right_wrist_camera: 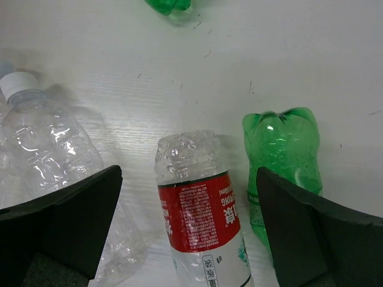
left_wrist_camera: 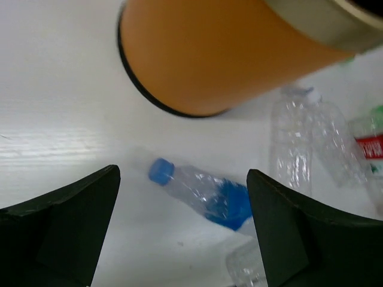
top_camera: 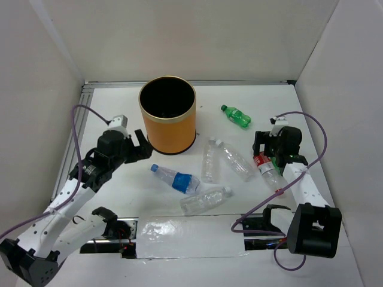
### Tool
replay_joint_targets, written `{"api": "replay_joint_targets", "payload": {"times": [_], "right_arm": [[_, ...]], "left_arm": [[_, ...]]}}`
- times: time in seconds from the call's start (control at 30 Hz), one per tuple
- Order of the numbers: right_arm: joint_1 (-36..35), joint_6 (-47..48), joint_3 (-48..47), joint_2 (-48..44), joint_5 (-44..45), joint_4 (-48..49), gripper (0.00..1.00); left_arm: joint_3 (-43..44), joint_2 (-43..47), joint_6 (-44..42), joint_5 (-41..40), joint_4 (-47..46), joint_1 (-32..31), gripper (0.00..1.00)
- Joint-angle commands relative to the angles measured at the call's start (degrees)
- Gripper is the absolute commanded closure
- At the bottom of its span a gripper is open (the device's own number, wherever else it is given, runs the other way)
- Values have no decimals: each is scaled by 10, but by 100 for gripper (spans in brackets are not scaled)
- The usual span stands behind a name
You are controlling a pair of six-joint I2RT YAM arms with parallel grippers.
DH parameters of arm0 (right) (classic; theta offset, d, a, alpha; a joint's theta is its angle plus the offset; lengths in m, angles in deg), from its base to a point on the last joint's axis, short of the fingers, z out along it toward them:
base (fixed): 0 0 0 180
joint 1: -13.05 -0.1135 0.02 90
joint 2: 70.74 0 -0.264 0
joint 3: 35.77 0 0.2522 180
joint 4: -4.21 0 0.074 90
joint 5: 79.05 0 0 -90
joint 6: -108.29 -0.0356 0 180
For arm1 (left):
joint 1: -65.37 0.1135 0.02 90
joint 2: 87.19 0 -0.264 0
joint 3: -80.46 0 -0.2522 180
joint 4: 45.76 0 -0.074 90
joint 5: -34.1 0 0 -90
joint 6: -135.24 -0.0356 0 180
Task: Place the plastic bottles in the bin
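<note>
The orange bin (top_camera: pixel 167 113) stands upright at the back centre; its wall fills the top of the left wrist view (left_wrist_camera: pixel 227 54). My left gripper (top_camera: pixel 143 146) is open and empty beside the bin's left base, above the table, with the blue-labelled bottle (top_camera: pixel 176 178) lying beyond its fingers (left_wrist_camera: pixel 203 191). My right gripper (top_camera: pixel 267 156) is open and empty over the red-labelled bottle (right_wrist_camera: pixel 200 209), which lies between its fingers. A green bottle (right_wrist_camera: pixel 281 149) lies next to it on the right. Three clear bottles (top_camera: pixel 209 158) (top_camera: pixel 236 160) (top_camera: pixel 205 200) lie in the middle.
A second green bottle (top_camera: pixel 235 116) lies at the back right of the bin. A shiny foil-like strip (top_camera: pixel 191 236) runs along the near edge between the arm bases. White walls enclose the table on three sides.
</note>
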Motion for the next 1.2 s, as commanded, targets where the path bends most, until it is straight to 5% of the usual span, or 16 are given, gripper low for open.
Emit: {"api": "replay_joint_targets", "payload": {"times": [0.0, 0.17, 0.2, 0.3, 0.33, 0.4, 0.47, 0.53, 0.57, 0.6, 0.67, 1.03, 1.07, 1.17], "right_arm": [[4, -2, -16, -11, -5, 26, 0], [15, 77, -28, -1, -47, -22, 0], [23, 93, -28, -7, -52, -22, 0], [28, 98, -21, -13, -52, -22, 0], [28, 98, -21, -13, -52, -22, 0], [40, 98, -14, -13, -65, -22, 13], [40, 92, -14, -13, -71, -22, 56], [40, 92, -14, -8, -85, -22, 48], [40, 92, -14, -8, -85, -22, 27], [40, 92, -14, -2, -85, -22, 22], [40, 92, -14, 4, -85, -22, 17], [40, 110, -14, 9, -138, -33, 15], [40, 118, -14, 9, -150, -38, 15], [40, 141, -28, 9, -222, -71, 21]], "left_arm": [[12, -7, 103, -10, 58, -54, 0], [-5, -28, 221, -42, 84, -137, 8], [-5, -34, 241, -67, 89, -151, 21], [9, -72, 301, -108, 110, -199, 35], [14, -84, 350, -121, 125, -209, 50], [19, -121, 406, -135, 150, -224, 66], [19, -148, 480, -135, 175, -232, 59], [14, -185, 521, -120, 175, -237, 36], [14, -198, 553, -115, 175, -237, 28], [14, -210, 564, -115, 175, -243, 12], [14, -247, 574, -109, 169, -249, 0], [28, -403, 567, -149, 37, -255, 3], [23, -404, 561, -149, 19, -255, 9], [3, -386, 551, -154, 13, -255, 50]]}}
